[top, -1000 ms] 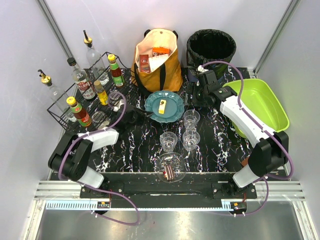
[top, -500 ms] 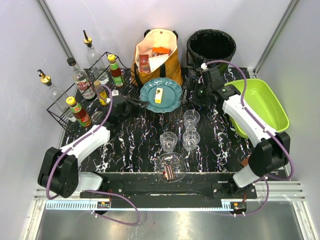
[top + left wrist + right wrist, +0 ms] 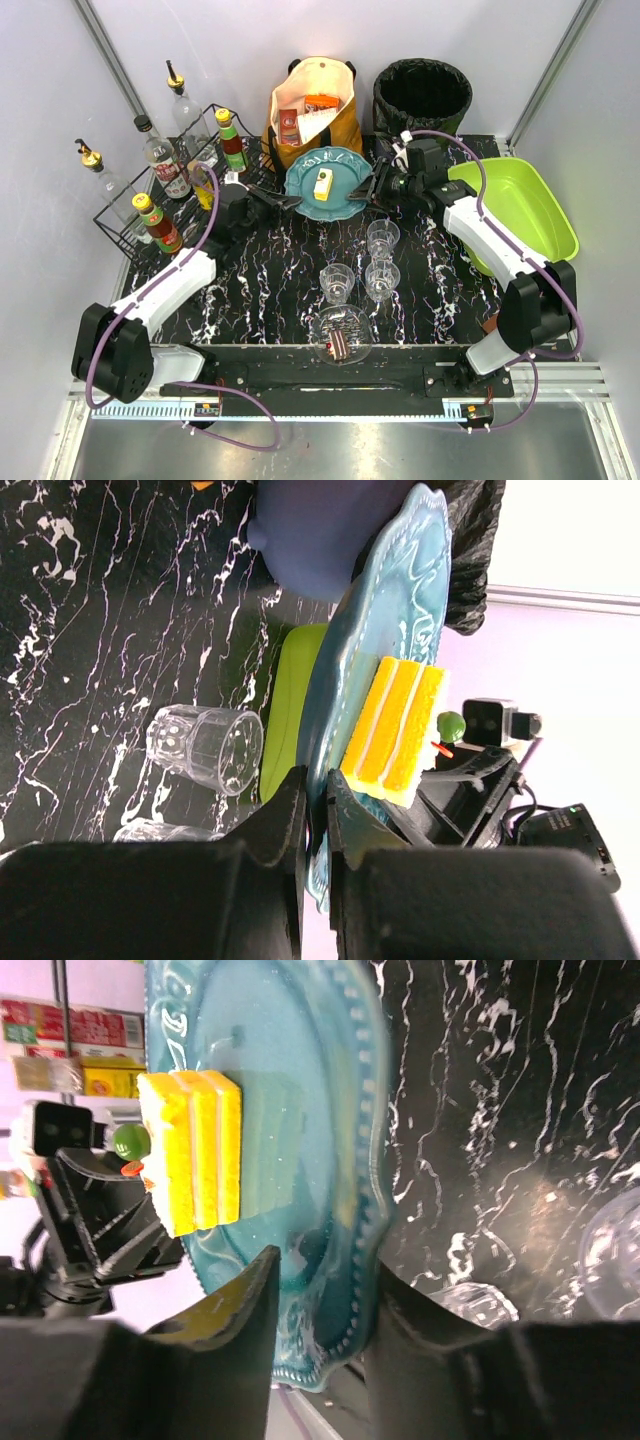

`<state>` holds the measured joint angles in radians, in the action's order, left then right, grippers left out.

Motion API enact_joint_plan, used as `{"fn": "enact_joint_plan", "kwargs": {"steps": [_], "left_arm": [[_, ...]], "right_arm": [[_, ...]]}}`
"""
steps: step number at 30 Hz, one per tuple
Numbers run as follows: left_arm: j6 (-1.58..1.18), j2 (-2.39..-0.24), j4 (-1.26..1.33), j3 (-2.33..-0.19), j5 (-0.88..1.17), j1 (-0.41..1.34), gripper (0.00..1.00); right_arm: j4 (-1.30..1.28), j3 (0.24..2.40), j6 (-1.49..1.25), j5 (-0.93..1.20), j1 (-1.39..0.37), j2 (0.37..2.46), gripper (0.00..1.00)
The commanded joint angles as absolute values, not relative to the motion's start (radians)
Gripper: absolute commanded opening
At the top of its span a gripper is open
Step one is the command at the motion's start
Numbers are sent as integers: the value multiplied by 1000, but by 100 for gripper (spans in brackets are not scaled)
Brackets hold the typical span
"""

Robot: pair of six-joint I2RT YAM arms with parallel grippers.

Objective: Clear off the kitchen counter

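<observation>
A teal plate with a yellow-and-white block on it is held above the back of the black marbled kitchen counter. My left gripper is shut on the plate's left rim. From the other side, my right gripper straddles the right rim. One of its jaws is over the plate's face and one under it, with a gap still showing.
Three clear glasses and a glass bowl stand on the counter's front half. A lime-green tray lies right, a black bin and tote bag behind, a wire rack of bottles left.
My left gripper has lifted the plate off the counter. The right gripper turned left onto the plate's right rim and its jaws narrowed.
</observation>
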<state>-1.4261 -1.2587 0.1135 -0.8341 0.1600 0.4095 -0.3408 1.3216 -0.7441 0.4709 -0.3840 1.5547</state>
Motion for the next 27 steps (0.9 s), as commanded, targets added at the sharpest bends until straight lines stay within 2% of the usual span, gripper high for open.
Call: {"fn": "enact_joint_plan", "kwargs": {"steps": [1, 3, 5, 7, 8, 11, 13, 15, 17, 19, 27], "left_arm": [[-1470, -1183, 314, -953, 227, 407, 0], [-1463, -1180, 310, -960, 230, 407, 0], [-1462, -1181, 305, -966, 236, 407, 0], [-1456, -1180, 290, -974, 242, 407, 0], [-1450, -1180, 284, -983, 247, 407, 4], [-1419, -1172, 255, -1003, 247, 407, 35], [-1370, -1166, 227, -1028, 239, 405, 59], [-1320, -1163, 189, -1057, 230, 405, 75], [-1278, -1157, 152, -1078, 224, 405, 83], [-1226, -1151, 100, -1098, 213, 405, 97], [-1062, -1086, -80, -1132, 178, 400, 99]], "right_arm": [[-178, 1290, -860, 557, -382, 1508, 31], [-155, 1281, -883, 554, -382, 1502, 14], [-129, 1278, -909, 558, -380, 1499, 3], [-109, 1276, -934, 557, -377, 1497, 0], [-103, 1282, -948, 558, -376, 1499, 0], [-98, 1307, -992, 561, -364, 1499, 0], [-89, 1327, -1032, 571, -353, 1502, 0], [-77, 1345, -1069, 580, -341, 1503, 0], [-71, 1370, -1110, 589, -327, 1505, 0], [-51, 1391, -1138, 597, -315, 1505, 0], [-127, 1523, -1184, 572, -244, 1532, 0]]}}
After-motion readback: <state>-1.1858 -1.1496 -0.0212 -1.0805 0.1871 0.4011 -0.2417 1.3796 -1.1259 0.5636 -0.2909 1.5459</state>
